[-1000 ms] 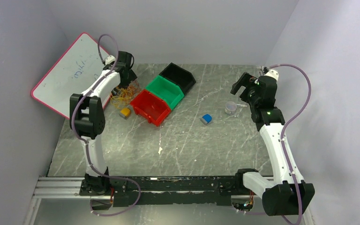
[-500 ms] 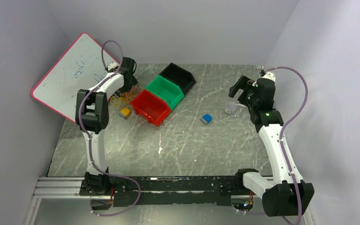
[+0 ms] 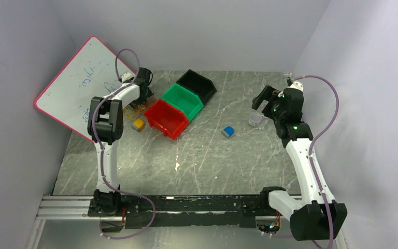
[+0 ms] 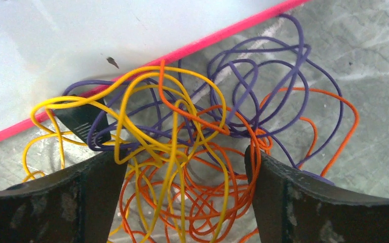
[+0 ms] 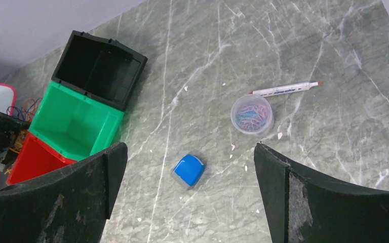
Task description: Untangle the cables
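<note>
Tabletop point(image 4: 380, 71): cables point(image 4: 192, 187) btwn L claw point(image 4: 185, 157)

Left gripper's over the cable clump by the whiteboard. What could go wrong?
1. The open left gripper straddles yellow, orange and purple cables together; closing here would likely grab several strands and drag the whole clump.
2. The clump lies against the pink edge of the whiteboard; a pull might snag there.
</note>
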Available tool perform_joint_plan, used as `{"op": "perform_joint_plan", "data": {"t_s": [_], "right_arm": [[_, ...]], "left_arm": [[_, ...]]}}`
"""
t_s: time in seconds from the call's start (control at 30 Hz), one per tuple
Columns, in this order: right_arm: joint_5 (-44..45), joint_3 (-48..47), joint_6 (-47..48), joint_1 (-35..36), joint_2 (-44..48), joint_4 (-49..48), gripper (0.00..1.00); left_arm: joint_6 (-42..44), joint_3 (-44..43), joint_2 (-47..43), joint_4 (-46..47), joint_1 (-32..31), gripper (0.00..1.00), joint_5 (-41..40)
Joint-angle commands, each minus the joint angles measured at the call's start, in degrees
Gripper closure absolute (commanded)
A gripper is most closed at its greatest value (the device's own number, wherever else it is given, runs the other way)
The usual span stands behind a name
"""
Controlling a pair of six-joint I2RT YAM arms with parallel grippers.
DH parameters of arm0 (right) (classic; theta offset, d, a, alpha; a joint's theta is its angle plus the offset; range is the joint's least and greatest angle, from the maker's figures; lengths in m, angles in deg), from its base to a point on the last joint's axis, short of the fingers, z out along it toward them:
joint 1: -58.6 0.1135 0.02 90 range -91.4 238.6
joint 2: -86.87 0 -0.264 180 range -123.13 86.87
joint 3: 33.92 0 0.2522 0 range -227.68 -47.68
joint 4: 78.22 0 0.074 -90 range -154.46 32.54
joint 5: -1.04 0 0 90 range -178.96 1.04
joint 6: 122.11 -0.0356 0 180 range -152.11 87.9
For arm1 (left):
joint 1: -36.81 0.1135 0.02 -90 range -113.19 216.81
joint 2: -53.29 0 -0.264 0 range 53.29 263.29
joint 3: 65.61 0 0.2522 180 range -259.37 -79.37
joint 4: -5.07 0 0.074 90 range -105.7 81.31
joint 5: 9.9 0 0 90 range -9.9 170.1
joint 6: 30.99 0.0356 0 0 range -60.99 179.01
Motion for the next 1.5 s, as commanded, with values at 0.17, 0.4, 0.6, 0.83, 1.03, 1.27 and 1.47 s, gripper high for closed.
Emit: {"op": "perform_joint_plan", "data": {"t_s": [0.17,0.4,0.6,0.83,1.03,1.27,1.47], "right_arm": [[0.7,0.4,0.3,-0.3,1.7,0.1,0.0],[0.7,-0.2,0.6,-0.3,1.4,0.2,0.0],[0.9,-1.3,0.6,-0.3,2.0,0.9,0.01],[0.7,-1.4,0.6,-0.3,2.4,1.1,0.01],[0.4,-1.4,0.3,-0.3,2.6,0.7,0.01],[-0.4,-1.4,0.0,-0.3,2.3,-0.3,0.01],[-0.4,-3.0,0.2,-0.3,2.6,-0.5,0.01]], "left_arm": [[-0.4,5.4,-1.9,5.5,0.0,0.33,-2.7],[2.1,12.0,-9.2,10.0,0.0,0.86,-3.0],[4.7,17.4,-17.9,12.9,0.1,0.93,-5.5],[9.5,20.1,-26.4,14.3,0.0,0.93,-8.9],[15.1,22.4,-33.8,14.5,-1.3,0.93,-10.4],[21.6,25.9,-45.1,16.2,-2.0,0.93,-8.9],[26.0,26.1,-52.8,13.9,-2.4,0.93,-7.8]]}}
